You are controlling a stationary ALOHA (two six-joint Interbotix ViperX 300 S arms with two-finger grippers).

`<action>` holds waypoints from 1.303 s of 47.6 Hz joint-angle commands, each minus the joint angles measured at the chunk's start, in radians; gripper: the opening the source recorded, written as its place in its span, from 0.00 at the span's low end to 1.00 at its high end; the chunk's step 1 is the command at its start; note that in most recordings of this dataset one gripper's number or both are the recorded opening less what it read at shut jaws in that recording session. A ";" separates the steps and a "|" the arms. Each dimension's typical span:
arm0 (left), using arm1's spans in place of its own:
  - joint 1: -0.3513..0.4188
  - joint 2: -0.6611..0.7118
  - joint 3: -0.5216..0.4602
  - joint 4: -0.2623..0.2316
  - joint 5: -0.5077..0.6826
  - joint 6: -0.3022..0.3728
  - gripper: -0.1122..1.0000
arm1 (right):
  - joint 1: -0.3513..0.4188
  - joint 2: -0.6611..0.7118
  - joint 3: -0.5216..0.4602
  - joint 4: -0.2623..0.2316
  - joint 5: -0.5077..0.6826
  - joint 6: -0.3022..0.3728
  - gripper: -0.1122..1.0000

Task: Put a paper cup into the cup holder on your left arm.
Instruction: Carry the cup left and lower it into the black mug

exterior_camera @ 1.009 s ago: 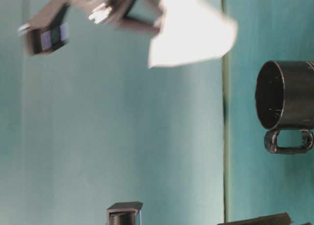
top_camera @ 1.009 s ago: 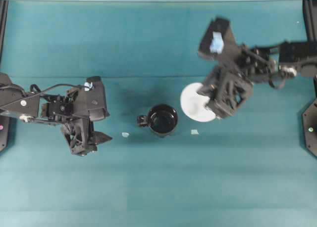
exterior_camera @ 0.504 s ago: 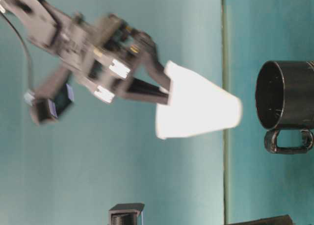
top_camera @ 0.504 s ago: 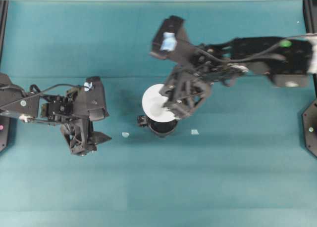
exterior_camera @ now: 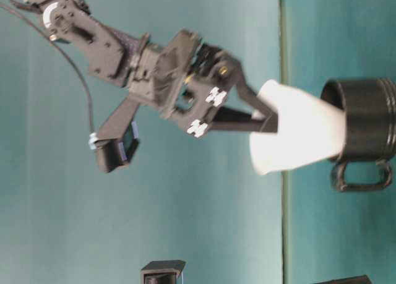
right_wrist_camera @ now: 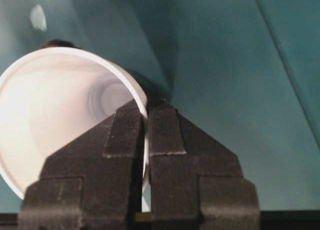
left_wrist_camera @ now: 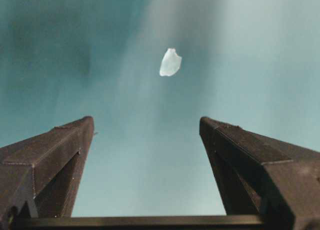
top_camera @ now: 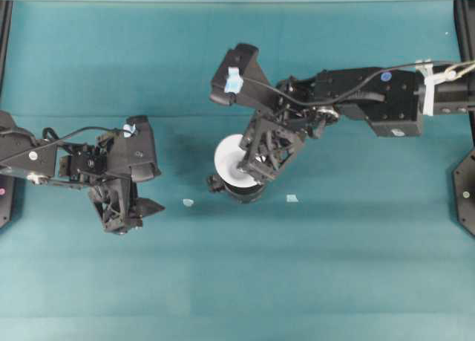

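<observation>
The white paper cup (top_camera: 225,155) hangs tilted in my right gripper (top_camera: 249,168), which is shut on the cup's rim wall, as the right wrist view (right_wrist_camera: 146,107) shows. The cup (exterior_camera: 297,138) has its small base at the mouth of the black cup holder (exterior_camera: 366,120); I cannot tell how far inside it is. From overhead the holder (top_camera: 246,195) is mostly hidden under the cup and gripper. The cup's open inside (right_wrist_camera: 60,109) faces the wrist camera. My left gripper (top_camera: 137,211) is open and empty, low over the table to the left, its jaws wide apart (left_wrist_camera: 146,122).
A small white scrap (top_camera: 188,203) lies between the left gripper and the holder, and also shows in the left wrist view (left_wrist_camera: 170,62). Another scrap (top_camera: 292,198) lies right of the holder. The table is covered in teal cloth (top_camera: 334,281).
My right arm carried the cup leftward from beside the holder to over it and lowered its base to the holder's mouth. The left arm has not moved.
</observation>
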 commanded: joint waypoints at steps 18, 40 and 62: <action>0.005 0.002 -0.005 0.002 -0.023 -0.002 0.93 | 0.005 -0.012 0.025 0.000 -0.008 0.009 0.08; 0.005 0.002 -0.006 0.003 -0.023 -0.002 0.93 | 0.021 0.035 0.043 0.000 -0.061 0.009 0.08; 0.018 0.005 -0.005 0.003 -0.040 -0.002 0.93 | 0.041 0.035 0.040 0.011 -0.051 0.012 0.10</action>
